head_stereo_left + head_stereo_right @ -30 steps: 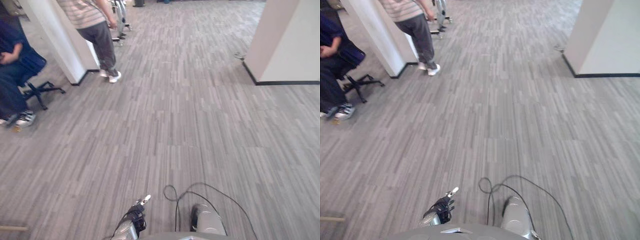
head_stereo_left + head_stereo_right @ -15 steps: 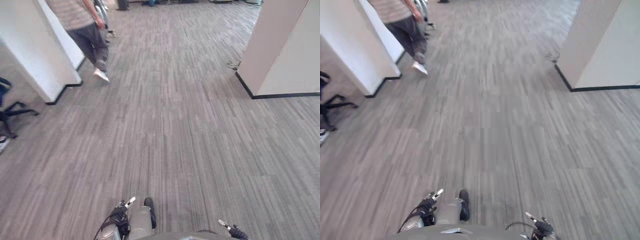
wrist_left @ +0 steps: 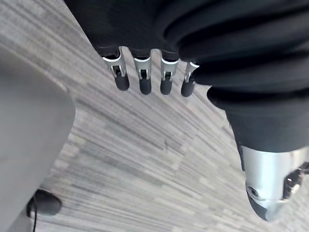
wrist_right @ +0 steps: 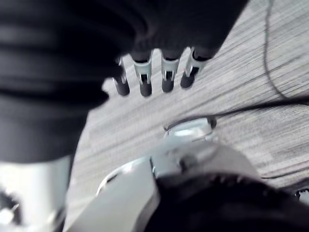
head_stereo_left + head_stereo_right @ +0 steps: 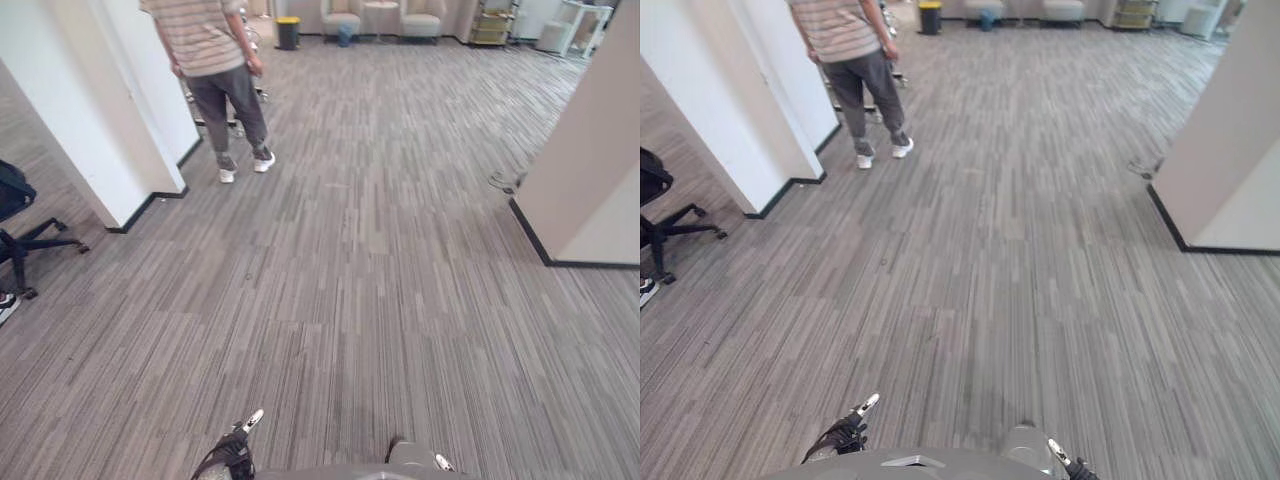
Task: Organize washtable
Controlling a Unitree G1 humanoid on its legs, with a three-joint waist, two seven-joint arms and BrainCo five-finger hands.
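Observation:
No washtable or item to sort is in sight; grey striped carpet (image 5: 380, 260) stretches ahead. My left hand (image 5: 236, 452) hangs low at the bottom edge of the eye views. In the left wrist view its fingers (image 3: 142, 79) are straight and hold nothing, with bare carpet past them. My right hand (image 5: 1065, 463) peeks in at the bottom right. Its fingers (image 4: 145, 82) in the right wrist view are straight too and hold nothing.
A person in a striped shirt (image 5: 215, 60) stands at the far left beside a white wall corner (image 5: 100, 130). An office chair (image 5: 25, 235) is at the left edge. A white pillar (image 5: 595, 160) stands right. Armchairs (image 5: 345, 15) and a yellow bin (image 5: 288, 30) lie far ahead.
The camera has moved and now looks farther down the hall, bringing the armchairs and bin into sight. The person has taken a step. Both hands stay low and empty.

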